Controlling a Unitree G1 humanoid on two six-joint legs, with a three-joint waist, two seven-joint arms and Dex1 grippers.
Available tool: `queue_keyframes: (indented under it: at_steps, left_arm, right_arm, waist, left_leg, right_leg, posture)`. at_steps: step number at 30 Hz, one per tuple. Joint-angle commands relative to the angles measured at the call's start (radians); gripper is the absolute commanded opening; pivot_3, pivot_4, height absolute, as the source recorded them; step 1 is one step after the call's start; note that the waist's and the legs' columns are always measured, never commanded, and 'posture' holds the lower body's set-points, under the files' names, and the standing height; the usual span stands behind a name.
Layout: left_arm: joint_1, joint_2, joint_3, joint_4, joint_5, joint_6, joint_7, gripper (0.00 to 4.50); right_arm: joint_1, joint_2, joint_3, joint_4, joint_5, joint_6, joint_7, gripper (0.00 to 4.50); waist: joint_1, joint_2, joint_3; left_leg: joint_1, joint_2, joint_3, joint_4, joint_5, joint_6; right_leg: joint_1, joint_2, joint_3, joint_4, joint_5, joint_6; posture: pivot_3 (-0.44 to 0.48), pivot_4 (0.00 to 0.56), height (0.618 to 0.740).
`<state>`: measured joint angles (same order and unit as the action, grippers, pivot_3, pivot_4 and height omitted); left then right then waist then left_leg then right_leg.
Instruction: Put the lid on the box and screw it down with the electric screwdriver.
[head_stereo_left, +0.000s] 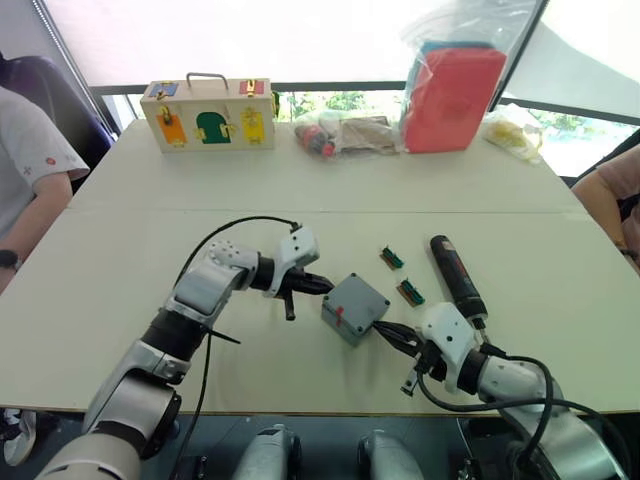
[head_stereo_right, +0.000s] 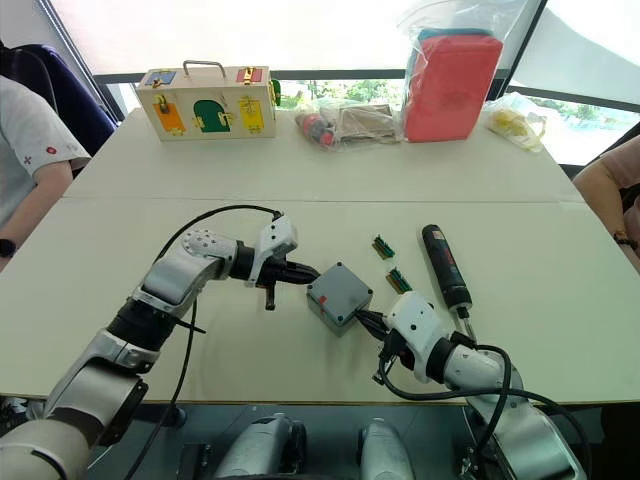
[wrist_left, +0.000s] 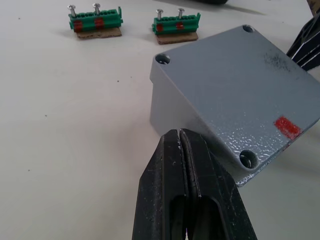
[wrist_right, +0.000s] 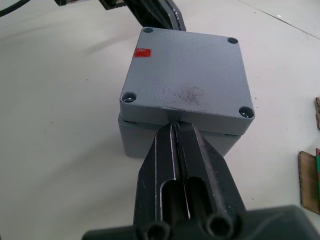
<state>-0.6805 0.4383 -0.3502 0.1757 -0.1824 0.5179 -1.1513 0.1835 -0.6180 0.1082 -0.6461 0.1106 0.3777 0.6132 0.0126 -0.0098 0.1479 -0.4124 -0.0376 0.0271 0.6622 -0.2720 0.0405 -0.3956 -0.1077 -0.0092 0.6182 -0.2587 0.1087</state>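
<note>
Screwdriver (head_stereo_left: 457, 276) lengthwise, bit toward robot

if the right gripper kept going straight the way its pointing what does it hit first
Most likely the box: the right gripper, fingers shut, points at the seam under the lid, seemingly almost touching already.

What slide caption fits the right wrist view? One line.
Shut right gripper meets the box just under the seated lid; its screw holes look empty.

We see the lid (wrist_right: 187, 75) sitting on the box (wrist_right: 150, 137) mid-worktop (head_stereo_left: 120, 260), between the left tool (head_stereo_left: 318, 285) and the right tool (head_stereo_left: 392, 333). The electric screwdriver (head_stereo_left: 455, 275) lies to the box's right, two screw strips (head_stereo_left: 401, 275) between them.
</note>
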Motion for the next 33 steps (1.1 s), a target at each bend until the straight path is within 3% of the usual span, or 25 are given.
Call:
queue_keyframes:
  at_steps: [1,12,33]
  left_arm:
    - [-0.013,-0.003,0.002,-0.007,0.009,-0.027,0.000,0.00]
    - [-0.065,-0.036,0.045,0.056,0.000,-0.060,0.045,0.00]
    - [-0.018,-0.035,0.023,-0.033,-0.027,-0.005,0.037,0.00]
  right_arm:
    - [-0.004,-0.006,-0.032,-0.050,0.014,-0.014,0.004,0.02]
    - [0.008,-0.015,-0.049,-0.064,0.024,-0.010,0.016,0.02]
    - [0.008,-0.007,-0.046,-0.056,0.024,-0.018,0.018,0.02]
  waist:
    - [0.001,0.000,0.000]
    - [0.001,0.000,0.000]
    - [0.001,0.000,0.000]
  left_leg:
    - [0.000,0.000,0.000,0.000,0.000,0.000]
    - [-0.005,0.000,0.000,0.000,0.000,0.000]
    - [-0.010,0.000,0.000,0.002,0.001,-0.001]
  right_leg:
    - [0.000,0.000,0.000,0.000,0.000,0.000]
    - [-0.003,0.000,0.000,0.000,0.000,0.000]
    - [-0.008,0.001,-0.001,0.002,0.000,0.001]
  posture:
    - [0.000,0.150,0.740]
    - [0.000,0.150,0.740]
    - [0.000,0.150,0.740]
